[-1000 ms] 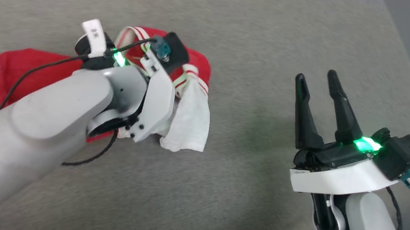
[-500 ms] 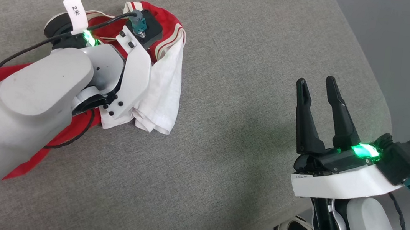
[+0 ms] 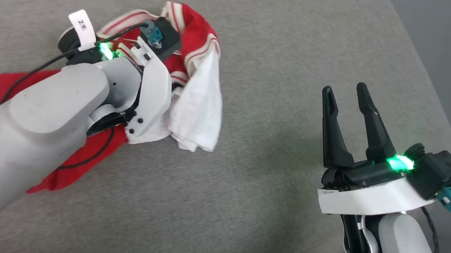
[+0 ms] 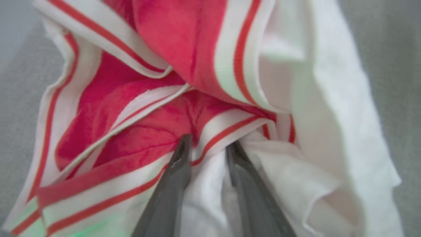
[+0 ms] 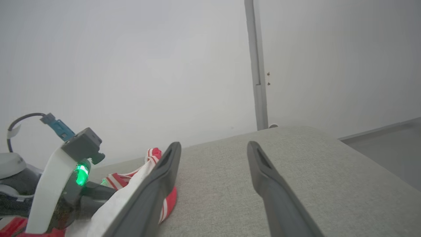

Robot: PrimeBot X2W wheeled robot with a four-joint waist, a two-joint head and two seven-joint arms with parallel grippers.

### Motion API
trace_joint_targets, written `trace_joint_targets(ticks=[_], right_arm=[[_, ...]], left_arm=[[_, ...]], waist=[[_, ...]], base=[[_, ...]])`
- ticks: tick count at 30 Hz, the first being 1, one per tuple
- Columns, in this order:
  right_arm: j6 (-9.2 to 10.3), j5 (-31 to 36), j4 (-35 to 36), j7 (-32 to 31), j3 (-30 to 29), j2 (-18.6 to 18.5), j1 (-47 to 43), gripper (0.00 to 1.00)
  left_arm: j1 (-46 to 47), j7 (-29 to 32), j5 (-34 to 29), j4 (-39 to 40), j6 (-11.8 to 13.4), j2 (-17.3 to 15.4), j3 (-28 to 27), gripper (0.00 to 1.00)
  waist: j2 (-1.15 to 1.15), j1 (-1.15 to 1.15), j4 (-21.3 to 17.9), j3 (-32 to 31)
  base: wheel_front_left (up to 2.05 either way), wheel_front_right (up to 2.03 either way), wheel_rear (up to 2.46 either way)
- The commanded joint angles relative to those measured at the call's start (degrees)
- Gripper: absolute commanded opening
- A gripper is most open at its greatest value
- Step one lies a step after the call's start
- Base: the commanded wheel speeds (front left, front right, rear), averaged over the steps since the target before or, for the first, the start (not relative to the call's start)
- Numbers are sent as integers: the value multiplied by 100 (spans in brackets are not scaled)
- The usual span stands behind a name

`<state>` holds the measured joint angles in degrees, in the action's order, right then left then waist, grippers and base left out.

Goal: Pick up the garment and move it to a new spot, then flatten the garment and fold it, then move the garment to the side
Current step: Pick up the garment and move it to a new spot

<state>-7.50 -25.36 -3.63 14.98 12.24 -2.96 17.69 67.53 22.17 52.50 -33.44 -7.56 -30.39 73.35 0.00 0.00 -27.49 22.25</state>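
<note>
Grey woven upholstery is stretching under everything in the head view, and the garment is lying on its left half in a crumpled heap, red body trailing toward the near left and a white sleeve flopping to the right. The left forearm is reaching over the heap, its wrist sitting on top of the bunched cloth. The right gripper is hovering well apart on the right, fingers spread wide and carrying nothing.

Along the left wrist view, the left gripper is standing partly parted with a fold of striped trim and white cloth lying between its fingers; whether it is pinching or letting go, I cannot tell.

Past the spread fingers in the right wrist view, a pale wall is rising behind the cushion.

Judging by the heap, the relocating step is looking underway or just ending; flattening, folding and moving aside are all waiting to be done
</note>
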Motion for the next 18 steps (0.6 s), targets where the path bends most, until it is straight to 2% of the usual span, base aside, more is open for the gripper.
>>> trace_joint_targets(ticks=[1, 8, 15, 18], right_arm=[[2, 87, -42, 29, -27, 1, 21, 100], [2, 671, -484, 29, -180, -2, -68, 100], [2, 1144, -1016, 29, -437, -5, -277, 100], [2, 1385, -1171, 29, -620, -17, -433, 100]], left_arm=[[-59, -167, 48, -56, 18, 35, 7, 100], [-305, -1506, 633, -252, 18, 310, -201, 100], [-1452, -3213, 1201, -882, 19, 617, -612, 100], [-1972, -3610, 1242, -1242, 128, 752, -744, 100]], waist=[[0, 0, 197, -178], [0, 0, 845, -730], [0, 0, 1549, -1349], [0, 0, 1887, -1591]], base=[[0, 0, 0], [0, 0, 0], [0, 0, 0], [0, 0, 0]])
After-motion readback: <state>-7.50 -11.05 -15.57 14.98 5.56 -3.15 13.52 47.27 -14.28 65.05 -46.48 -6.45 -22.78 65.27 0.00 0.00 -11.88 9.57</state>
